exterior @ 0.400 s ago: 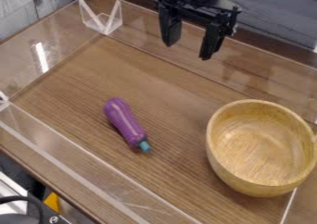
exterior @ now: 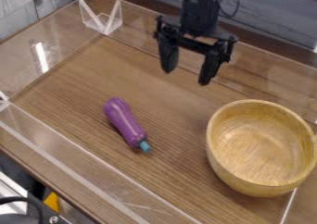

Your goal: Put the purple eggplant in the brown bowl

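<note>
The purple eggplant [exterior: 124, 122] lies flat on the wooden table, left of centre, with its teal stem tip pointing toward the lower right. At the right stands the brown bowl [exterior: 261, 146], round, light tan and holding nothing. My gripper [exterior: 187, 62] hangs at the back of the table, pointing down, its black fingers [exterior: 165, 52] spread apart and open with nothing between them. It is above and to the right of the eggplant, and behind and left of the bowl.
Clear acrylic walls [exterior: 50, 52] ring the wooden table [exterior: 186, 107]; a low clear front wall [exterior: 74, 177] runs along the near edge. A small clear triangular stand [exterior: 102, 17] sits at the back left corner.
The gripper has come down and a little toward the front of the table, still open. The eggplant and the bowl have not moved.
</note>
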